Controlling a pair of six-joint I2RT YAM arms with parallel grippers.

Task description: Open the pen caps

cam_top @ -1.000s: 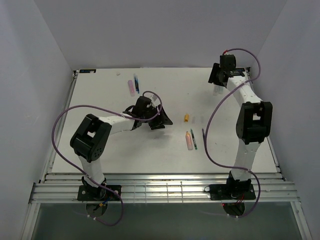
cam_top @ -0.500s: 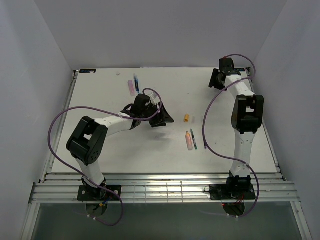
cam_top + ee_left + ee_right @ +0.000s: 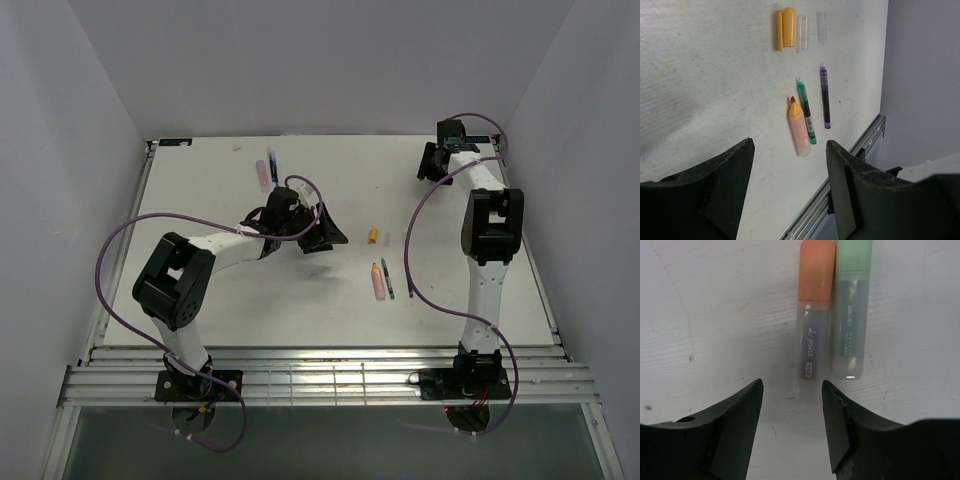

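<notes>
- Orange pen (image 3: 812,325) + green pen (image 3: 850,320), caps (image 3: 816,270) on, lie touching, far right of worktop (image 3: 715,315).
- R jaws spread, empty, just above; L jaws spread, empty.
- Risk: pens touch, so jaws may catch both.

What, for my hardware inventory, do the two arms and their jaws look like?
Both the left arm and the right arm have white links joined by blocky black joint housings, and both stand on black bases. A purple cable loops loosely along each arm. The jaws are matte black, broad and wedge-shaped, with flat inner faces. No markings are legible.
</notes>
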